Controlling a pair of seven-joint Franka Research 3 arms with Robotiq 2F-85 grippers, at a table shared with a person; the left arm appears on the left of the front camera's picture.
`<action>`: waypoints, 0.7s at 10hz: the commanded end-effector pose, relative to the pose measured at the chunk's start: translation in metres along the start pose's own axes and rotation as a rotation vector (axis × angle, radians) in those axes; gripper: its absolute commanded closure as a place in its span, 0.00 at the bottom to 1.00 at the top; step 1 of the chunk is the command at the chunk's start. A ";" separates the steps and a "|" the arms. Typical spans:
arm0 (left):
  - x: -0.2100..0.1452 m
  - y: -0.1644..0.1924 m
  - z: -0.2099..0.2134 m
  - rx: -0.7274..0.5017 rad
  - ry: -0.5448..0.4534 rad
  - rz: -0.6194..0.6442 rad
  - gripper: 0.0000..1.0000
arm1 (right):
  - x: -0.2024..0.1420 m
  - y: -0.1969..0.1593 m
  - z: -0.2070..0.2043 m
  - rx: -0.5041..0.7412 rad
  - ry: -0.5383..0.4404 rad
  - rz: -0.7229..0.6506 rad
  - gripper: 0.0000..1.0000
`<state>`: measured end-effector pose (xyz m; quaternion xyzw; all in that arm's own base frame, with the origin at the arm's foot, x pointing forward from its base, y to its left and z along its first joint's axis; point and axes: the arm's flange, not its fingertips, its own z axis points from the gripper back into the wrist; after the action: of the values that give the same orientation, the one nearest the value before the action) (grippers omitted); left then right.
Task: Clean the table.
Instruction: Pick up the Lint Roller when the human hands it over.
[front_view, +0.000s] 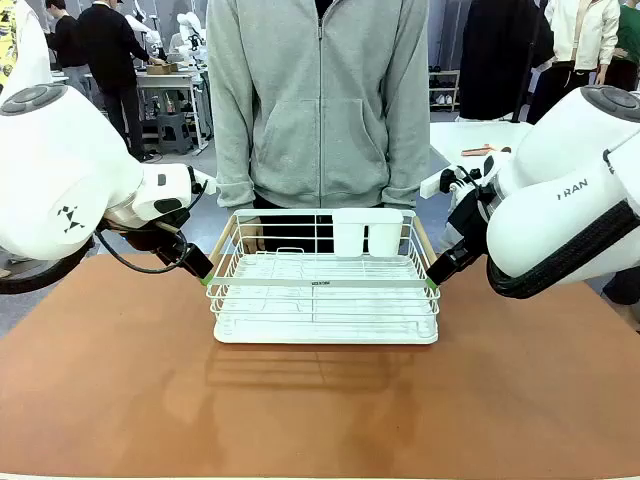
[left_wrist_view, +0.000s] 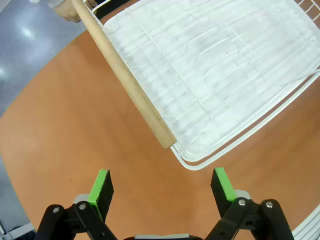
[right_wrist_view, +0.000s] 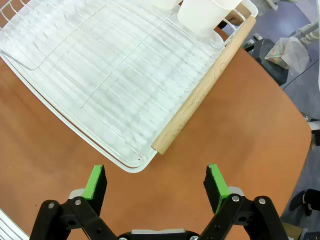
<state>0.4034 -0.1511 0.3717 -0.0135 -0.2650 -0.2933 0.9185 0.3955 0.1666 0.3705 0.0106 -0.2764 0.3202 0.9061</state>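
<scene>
Table (front_view: 320, 420) here is the big reddish-brown one with rounded corners, and it runs right across the front view. A white wire dish rack (front_view: 322, 300) sits on it about in the middle, a bit toward the far edge. The rack has a wooden bar along each short side, the left handle (front_view: 222, 243) and the right handle (front_view: 425, 243). There's also a white cup holder (front_view: 367, 232) tucked into its far right corner. A person in a grey zip hoodie (front_view: 320, 100) stands right behind the rack on the far side.

The left hand (front_view: 206, 277) comes in from the left and its tip sits just beside the rack's near left corner. In the left wrist view it's wide open. The green pads (left_wrist_view: 101, 187) are spread well apart with just bare table between them, and it's gripping nothing. The near end of the left handle lies just ahead of the gap, close but not touching. Some of the person's fingers (left_wrist_view: 67, 10) show up by the far end of that handle.

Pretty much a mirror on the other side. The right hand (front_view: 432, 283) is just beside the near right corner. In the right wrist view it's spread wide and released too. The end of the right handle is just beyond its fingertips, lined up with the gap, and there's brown table under them.
</scene>
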 end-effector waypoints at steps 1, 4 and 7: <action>0.000 0.000 0.000 0.000 0.000 0.000 0.00 | 0.000 0.000 0.000 0.000 0.000 0.000 0.00; 0.000 0.000 0.000 0.000 0.000 0.000 0.00 | 0.000 0.000 0.000 0.000 0.000 0.000 0.00; 0.000 0.000 0.000 0.000 0.000 0.000 0.00 | 0.000 0.000 0.000 0.000 0.000 0.000 0.00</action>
<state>0.4032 -0.1515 0.3717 -0.0135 -0.2651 -0.2938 0.9183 0.3956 0.1663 0.3705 0.0100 -0.2764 0.3207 0.9059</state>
